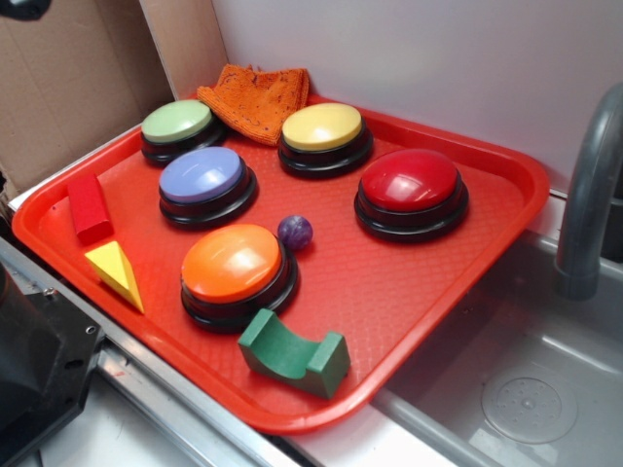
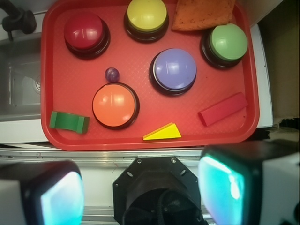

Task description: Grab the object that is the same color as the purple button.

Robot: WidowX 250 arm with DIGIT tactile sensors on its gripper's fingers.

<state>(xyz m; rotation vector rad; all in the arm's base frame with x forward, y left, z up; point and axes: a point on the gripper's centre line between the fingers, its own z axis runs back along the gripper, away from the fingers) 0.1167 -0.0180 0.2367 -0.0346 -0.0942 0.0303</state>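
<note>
A red tray (image 1: 506, 185) sat beside a grey sink (image 1: 526, 389), holding five dome buttons and some blocks. The purple ball (image 2: 111, 73) lay just beside the orange button (image 2: 115, 105), apart from the purple button (image 2: 174, 70). The gripper (image 2: 136, 190) hung high above the tray's near edge, fingers spread, apparently empty. The approach had not begun; next it needed centring over the ball, clear of the orange dome.

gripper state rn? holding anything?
Gripper: open, empty, high above the tray; purple ball lies untouched beside the orange button.
</note>
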